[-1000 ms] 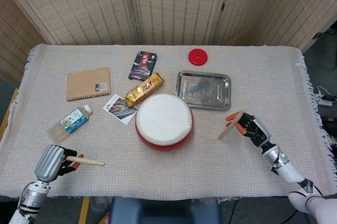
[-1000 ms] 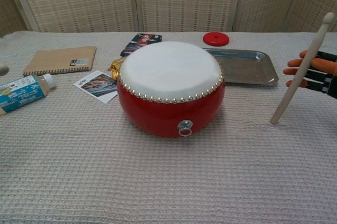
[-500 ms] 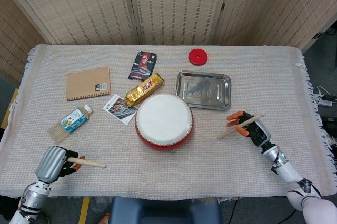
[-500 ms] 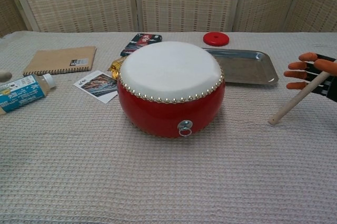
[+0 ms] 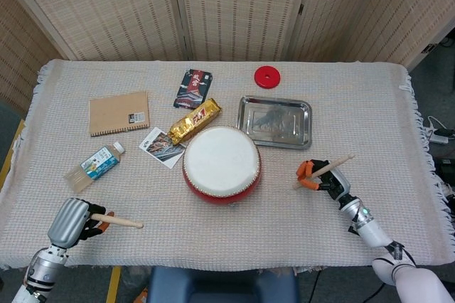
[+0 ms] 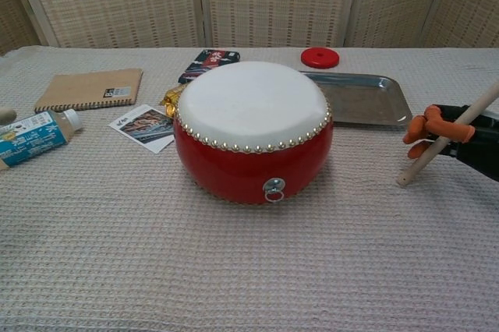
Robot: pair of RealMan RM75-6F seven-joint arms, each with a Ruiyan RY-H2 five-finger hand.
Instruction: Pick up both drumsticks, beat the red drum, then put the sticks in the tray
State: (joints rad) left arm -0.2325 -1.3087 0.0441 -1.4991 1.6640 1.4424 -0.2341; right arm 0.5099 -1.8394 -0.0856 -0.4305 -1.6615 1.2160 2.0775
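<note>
**Both sticks in hand, drum not yet struck**

Nearest the table's front edge, the left hand [image 5: 77,219] grips its drumstick [image 5: 117,220], the stick lying almost level and pointing toward the middle, much as it was a second ago. On the other side, the right hand [image 5: 321,175] has slid in toward the drum and its fingers [image 6: 429,123], spread half a second ago, are now curled round the right drumstick [image 6: 445,138], which slants with its lower tip at or just above the cloth. That reads as a settled grip, so the pick-up looks done and the beating comes next.

The red drum [image 5: 221,164] sits between the hands, apart from both sticks. Just behind it to the right lies the metal tray [image 5: 307,113], where the sticks must end. Further back are a gold packet [image 5: 195,121], a notebook [image 5: 119,112] and a red disc [image 5: 267,76].
</note>
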